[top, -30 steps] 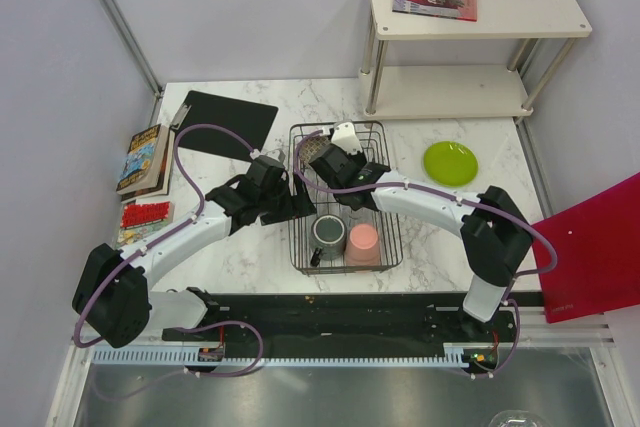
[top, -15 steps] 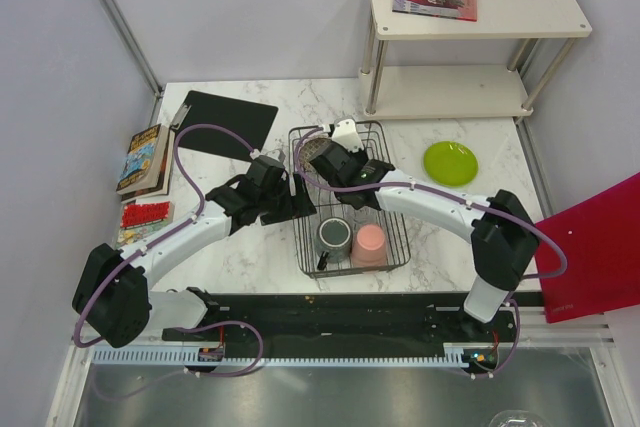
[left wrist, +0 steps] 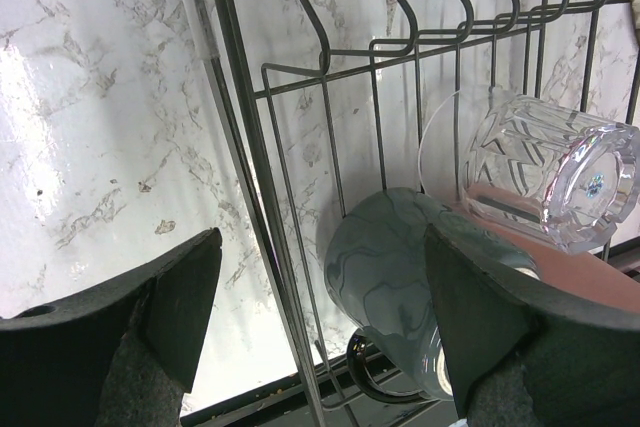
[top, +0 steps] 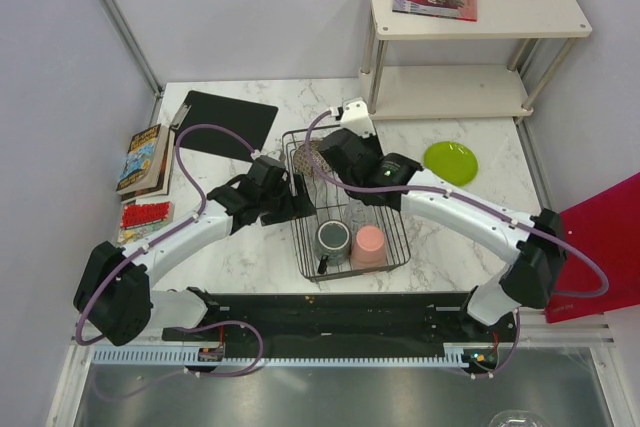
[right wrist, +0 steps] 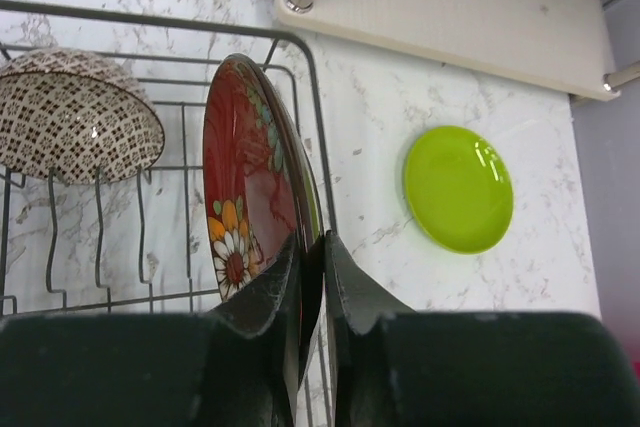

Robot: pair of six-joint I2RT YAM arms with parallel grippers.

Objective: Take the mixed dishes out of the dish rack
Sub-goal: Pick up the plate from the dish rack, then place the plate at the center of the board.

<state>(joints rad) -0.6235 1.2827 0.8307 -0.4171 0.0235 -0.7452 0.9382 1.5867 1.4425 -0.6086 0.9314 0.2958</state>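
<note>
1. The surface (top: 250,247) carries the lime-green plate (right wrist: 458,187), which lies flat outside the rack to the right and is already unloaded.
2. The dish rack (top: 300,247) has skewed over the last second and no longer sits square. Your left pincer (left wrist: 320,257) has its fingers apart, 1 either side of the rack's left wall and clamping nothing, so I judge the rack unsteadied.
3. The red patterned plate (right wrist: 245,197) is held up on edge at the rack's far right corner. Your right pincer (right wrist: 312,242) is clamped on its rim, and that arm has risen. The lift looks begun. The fingers cut off the plate's lower edge, so you cannot tell whether it has cleared the wires.
4. The speckled bowl (right wrist: 75,117) leans in the far left slots.
5. The grey mug (left wrist: 390,267) sits at the near end.
6. The pink cup (top: 369,243) stands beside the mug.
7. The clear glass (left wrist: 555,182) lies tipped above the cup and is barely readable from overhead.
</note>
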